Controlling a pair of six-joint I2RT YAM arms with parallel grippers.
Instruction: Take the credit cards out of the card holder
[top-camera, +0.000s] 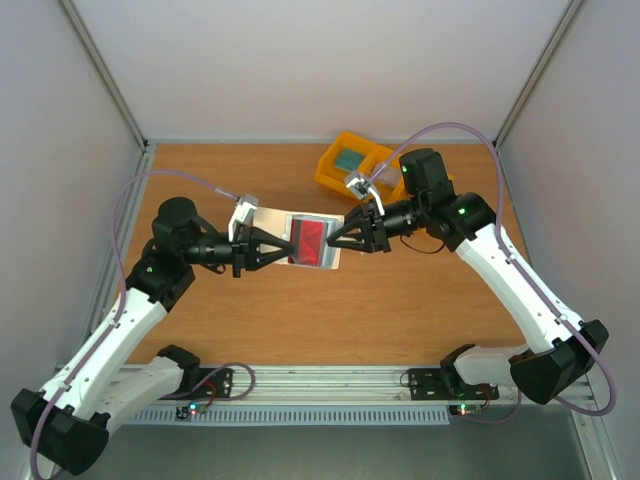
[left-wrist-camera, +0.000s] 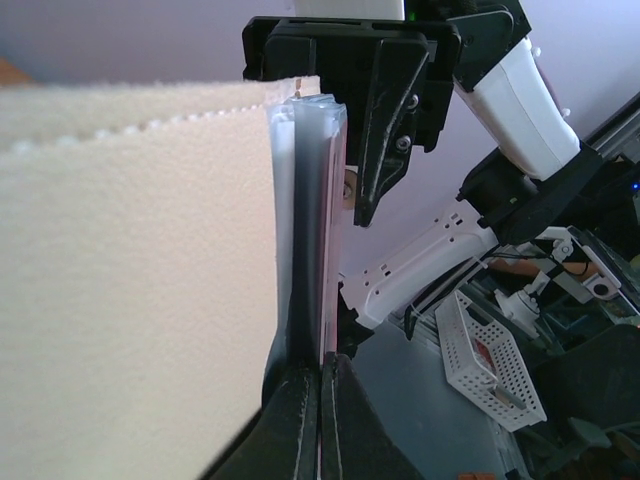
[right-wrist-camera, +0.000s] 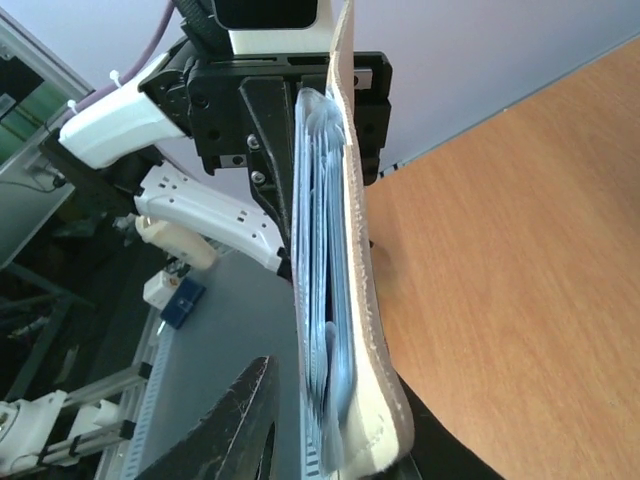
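Left tool (top-camera: 270, 250) clamped tight on cream-white flexible folding card holder (top-camera: 300, 222), which hangs opened in the air above the brown wooden worktop (top-camera: 400, 310). Right tool (top-camera: 338, 238) narrowly parted astride the opposite edge. Red rectangular credit card (top-camera: 312, 243) sits pocketed; none extracted yet.

card holder (top-camera: 313, 217) btwn L gripper (top-camera: 282, 250), R gripper (top-camera: 334, 240)
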